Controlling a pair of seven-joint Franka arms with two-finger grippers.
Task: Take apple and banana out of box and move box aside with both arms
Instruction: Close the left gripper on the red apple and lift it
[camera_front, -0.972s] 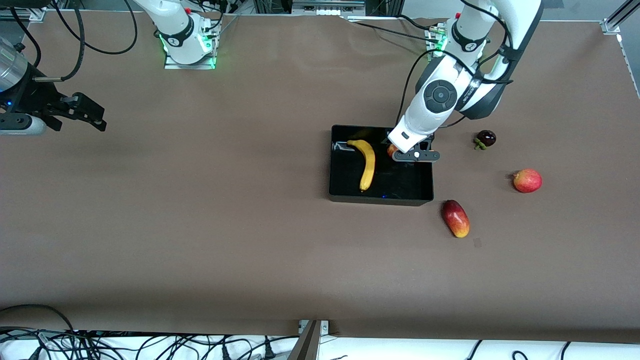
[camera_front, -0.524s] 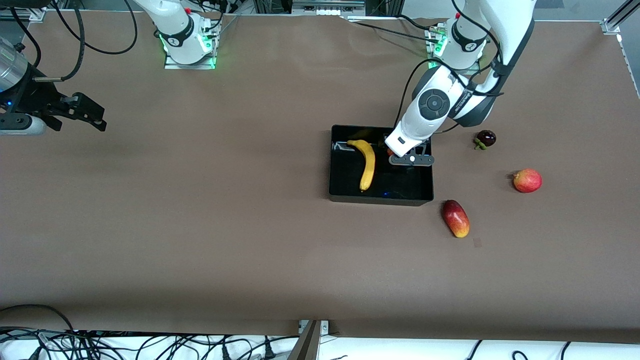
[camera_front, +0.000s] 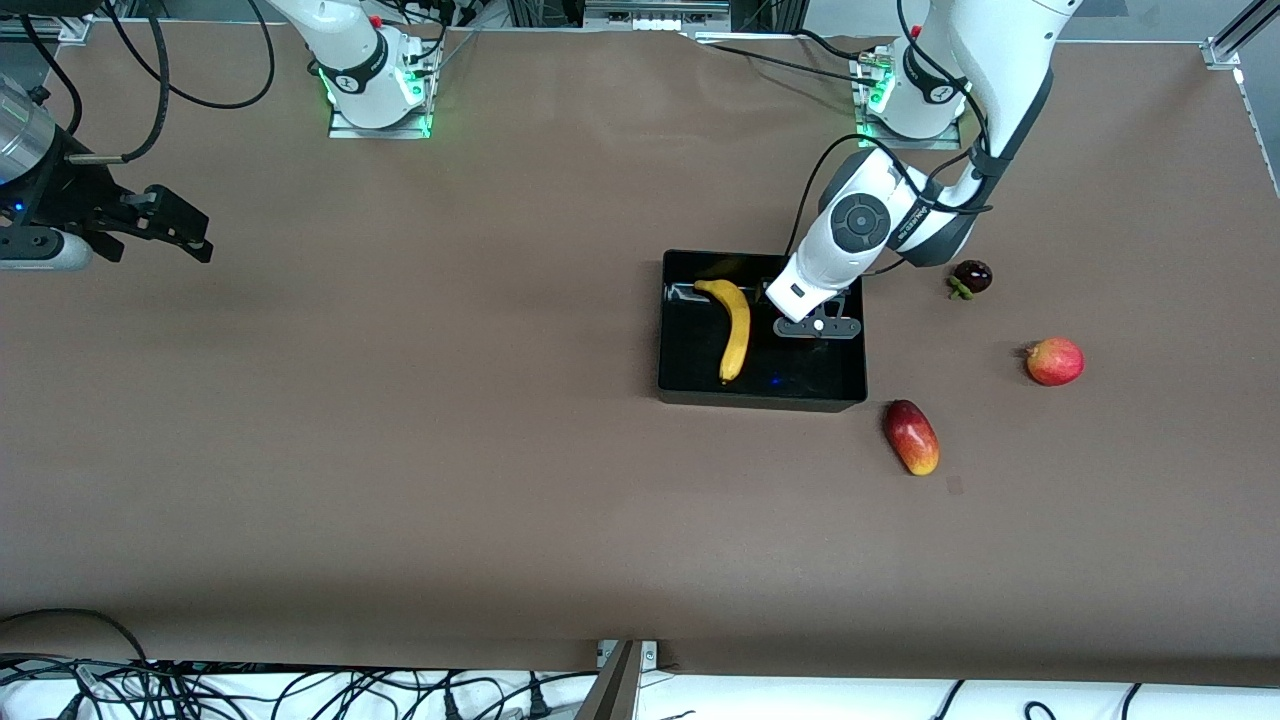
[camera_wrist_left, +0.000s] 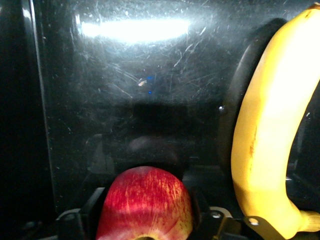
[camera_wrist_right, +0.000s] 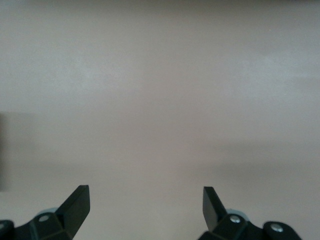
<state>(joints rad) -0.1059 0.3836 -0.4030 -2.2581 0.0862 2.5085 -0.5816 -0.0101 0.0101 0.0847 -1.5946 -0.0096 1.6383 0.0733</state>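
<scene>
Front view: we noted the left gripper (camera_front: 817, 328) down inside the black tray (camera_front: 680, 386), beside the banana (camera_front: 735, 327) lying in the same tray. The arm's wrist hid whatever sat between the fingers. Outside the tray, toward the left arm's end of the table, lay a mango (camera_front: 911, 436) nearer the camera, a second red-yellow apple (camera_front: 1055, 361), and a dark purple fruit (camera_front: 971, 276) near the arm's elbow. The right gripper (camera_front: 170, 228) waited over bare table at the right arm's end.

Left wrist view: we saw a red apple (camera_wrist_left: 145, 202) between the black fingers (camera_wrist_left: 92, 207), on the tray floor; whether the pads pressed it we could not tell. The banana (camera_wrist_left: 267, 145) lay just beside.

Right wrist view: the fingers (camera_wrist_right: 75, 205) stood wide apart over bare table, holding nothing.
</scene>
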